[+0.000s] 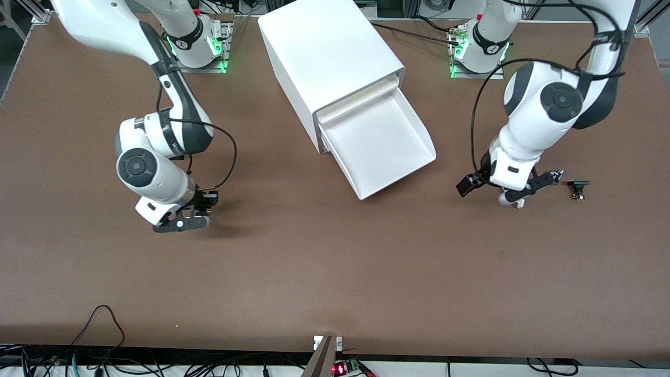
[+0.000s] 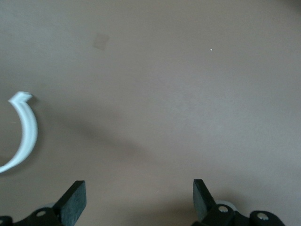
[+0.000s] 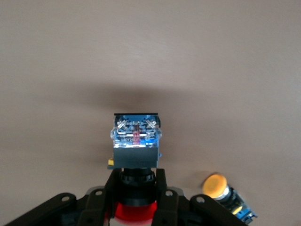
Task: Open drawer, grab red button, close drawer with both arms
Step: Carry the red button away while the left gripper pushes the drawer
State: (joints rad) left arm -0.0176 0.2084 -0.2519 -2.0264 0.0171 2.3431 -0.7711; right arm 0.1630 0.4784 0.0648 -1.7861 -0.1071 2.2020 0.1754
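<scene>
On brown table [image 1: 335, 272]: right gripper [image 3: 136, 197] clamping button [image 3: 135, 141], left gripper [image 2: 138, 200] spread, empty; could slip before drawer [image 1: 382, 144] closes.

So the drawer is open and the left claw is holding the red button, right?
Not quite. The drawer is open, but the right claw is the one holding the button, not the left. The right wrist view shows it gripped between the fingers. The left claw is open and empty.

Two white jointed arms [image 1: 544, 110] with black joint bands, looping black cables, black two-finger pincers [image 1: 180, 224].
</scene>
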